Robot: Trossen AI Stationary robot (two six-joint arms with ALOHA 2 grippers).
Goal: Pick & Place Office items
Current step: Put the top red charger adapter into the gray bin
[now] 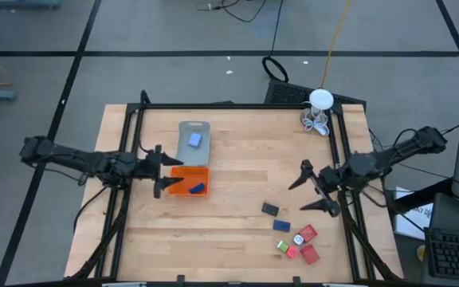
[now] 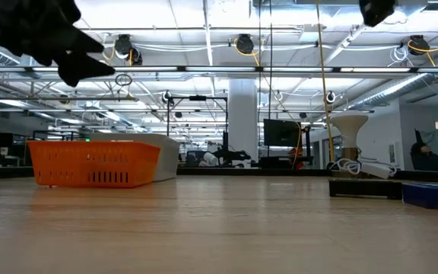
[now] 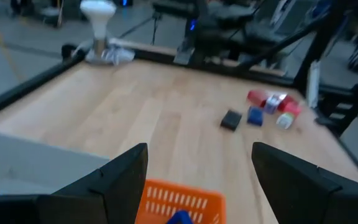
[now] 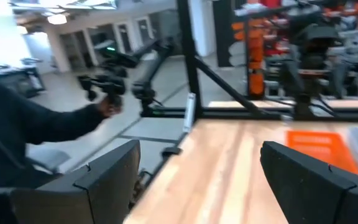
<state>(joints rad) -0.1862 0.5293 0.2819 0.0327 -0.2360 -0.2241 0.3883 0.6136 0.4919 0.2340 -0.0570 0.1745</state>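
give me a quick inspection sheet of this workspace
surface: wooden table, black frame around it
job's things: one blue piece in the grey tray, one in the orange tray; black piece, another blue piece and a red, white, green cluster loose at front right
clutter: white round thing with wire loops at the back right corner
grippers: left gripper open over the orange tray; right gripper open, empty, beside the loose pieces
cables: cables on the floor behind the table
surroundings: keyboard at right
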